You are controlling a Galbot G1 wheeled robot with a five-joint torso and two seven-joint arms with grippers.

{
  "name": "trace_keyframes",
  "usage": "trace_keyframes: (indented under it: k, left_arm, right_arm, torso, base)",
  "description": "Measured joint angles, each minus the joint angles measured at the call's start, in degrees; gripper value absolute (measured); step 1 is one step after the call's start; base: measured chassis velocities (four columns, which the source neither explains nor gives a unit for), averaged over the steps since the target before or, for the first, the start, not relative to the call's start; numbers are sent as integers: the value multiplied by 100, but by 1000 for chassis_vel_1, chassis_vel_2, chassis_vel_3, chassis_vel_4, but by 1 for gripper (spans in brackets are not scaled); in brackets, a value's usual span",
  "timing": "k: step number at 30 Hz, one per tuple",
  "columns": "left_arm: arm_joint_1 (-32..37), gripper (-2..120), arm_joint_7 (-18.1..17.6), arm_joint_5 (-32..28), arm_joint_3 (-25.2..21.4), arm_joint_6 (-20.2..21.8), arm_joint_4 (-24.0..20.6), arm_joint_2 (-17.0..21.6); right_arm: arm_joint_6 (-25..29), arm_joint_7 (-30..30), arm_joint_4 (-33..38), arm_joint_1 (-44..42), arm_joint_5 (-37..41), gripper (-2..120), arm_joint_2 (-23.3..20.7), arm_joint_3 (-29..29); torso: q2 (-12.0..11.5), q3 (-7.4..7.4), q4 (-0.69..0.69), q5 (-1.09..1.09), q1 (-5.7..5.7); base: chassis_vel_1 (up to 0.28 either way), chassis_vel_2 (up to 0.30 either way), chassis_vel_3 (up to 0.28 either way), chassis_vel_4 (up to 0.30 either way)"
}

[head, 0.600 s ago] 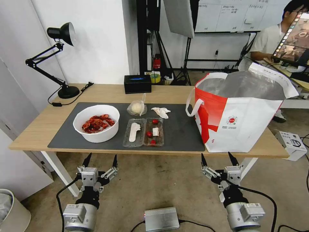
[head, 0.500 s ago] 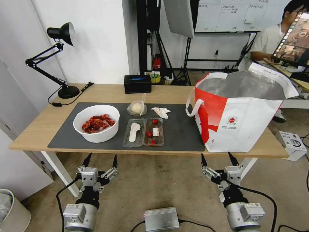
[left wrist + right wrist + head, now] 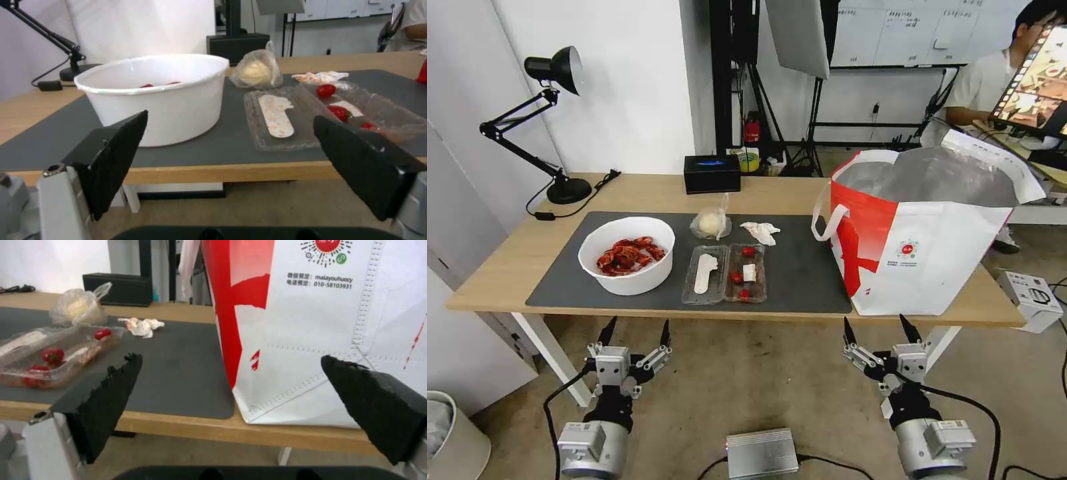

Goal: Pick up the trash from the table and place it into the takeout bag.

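1. Head view: the left gripper (image 3: 635, 331) and right gripper (image 3: 882, 327) hang below the table's (image 3: 507, 267) near edge, both with fingers spread wide and holding nothing. On the dark grey mat (image 3: 800, 280) stand a white round bowl of red shells (image 3: 626, 255), a clear clamshell tray (image 3: 724, 273) with red bits, a small clear bag with a pale lump (image 3: 711, 222) and a crumpled white tissue (image 3: 760, 231). The takeout bag (image 3: 924, 233) stands at the table's right end, mouth open, silver lining showing; its far rim blocks the things behind it. A black tissue box (image 3: 712, 173) and a black desk lamp (image 3: 540, 120) sit at the back.

2. Left wrist view: the left gripper (image 3: 229, 161) has its pads far apart, empty, short of the table edge. The bowl's (image 3: 162, 96) wall hides nearly all its contents. The tray (image 3: 311, 115) lies beside it, its red pieces partly behind one pad. The clear bag (image 3: 257, 70) and tissue (image 3: 321, 77) lie farther back.

3. Right wrist view: the right gripper (image 3: 233, 408) is wide open and empty, facing the takeout bag (image 3: 320, 330), whose top is cut off. The tray (image 3: 53, 356) is cut off at the edge.
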Motion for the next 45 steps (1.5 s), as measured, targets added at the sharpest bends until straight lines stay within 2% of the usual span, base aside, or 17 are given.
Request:
trace_keyframes:
  k: [10,13,15,18,20,22,26,27,31,32,34,36,37,41,42,43,45]
  left_arm:
    - [-85,100,-26,-134,24,37,55,42]
    - [-354,100,-134,-514,107,200,231,180]
    - [-608,100,-218,-810,177,326,373,298]
    - [-694,100,-233,-890,191,340,399,331]
    - [-757,100,-242,-990,209,364,425,365]
    - [-957,100,-294,-1377,267,470,534,508]
    - [-1017,100,-308,-1499,286,505,569,550]
    - [-1255,100,-345,-1873,343,615,655,734]
    - [-1390,100,-324,-2274,372,740,633,977]
    - [-1494,100,-306,-2584,401,841,623,1157]
    - [-1494,100,-306,-2584,401,841,623,1157]
    - [-1600,100,-276,-2911,420,950,600,1349]
    - [-1685,100,-230,-3234,380,1066,535,1577]
    - [-1721,100,-220,-3357,380,1116,520,1646]
    - [-1822,100,-260,-3760,395,1273,460,1762]
    - [-1822,100,-260,-3760,395,1273,460,1762]
    - [-1933,100,-439,-4229,432,1443,384,1838]
  right_arm:
    - [-29,14,0,4,28,100,-38,26]
    - [-309,183,3,35,251,100,-335,270]
    - [-602,386,14,80,485,100,-748,590]
    - [-763,471,25,88,674,100,-984,734]
    - [-912,571,43,117,837,100,-1158,886]
    - [-1266,808,93,164,1220,100,-1576,1245]
    - [-1336,858,104,175,1292,100,-1657,1319]
    - [-1469,958,452,124,1621,100,-1882,1510]
    - [-1472,961,482,117,1645,100,-1869,1509]
    - [-1471,962,486,117,1646,100,-1855,1506]
    - [-1471,962,486,117,1646,100,-1855,1506]
    - [-1464,961,488,121,1646,100,-1846,1499]
    - [-1458,959,496,132,1646,100,-1847,1498]
    - [-1454,958,496,141,1646,100,-1852,1495]
    - [-1445,956,490,165,1645,100,-1869,1490]
    - [-1445,956,490,165,1645,100,-1869,1490]
    - [-1443,955,484,173,1644,100,-1871,1484]
  torso:
    - [0,0,1,0,0]
    - [0,0,-1,0,0]
    - [0,0,-3,-6,1]
    - [-1,1,-2,6,1]
    - [-1,1,0,1,1]
    - [-1,0,0,2,0]
    - [-1,1,0,-1,1]
    - [-1,1,1,-5,1]
    - [0,0,1,1,0]
    - [-1,0,-1,-1,0]
    - [-1,0,-1,-1,0]
    - [-1,1,0,-1,1]
    - [-1,0,-1,2,0]
    - [0,0,0,1,0]
    - [0,0,0,0,0]
    - [0,0,0,0,0]
    - [0,0,0,0,0]
  base:
    - [0,0,0,0]
    - [0,0,0,0]
    - [0,0,0,0]
    - [0,0,0,0]
    - [0,0,0,0]
    - [0,0,0,0]
    - [0,0,0,0]
    - [0,0,0,0]
    - [0,0,0,0]
    - [0,0,0,0]
    - [0,0,0,0]
    - [0,0,0,0]
    - [0,0,0,0]
    - [0,0,0,0]
    - [0,0,0,0]
    - [0,0,0,0]
    - [0,0,0,0]
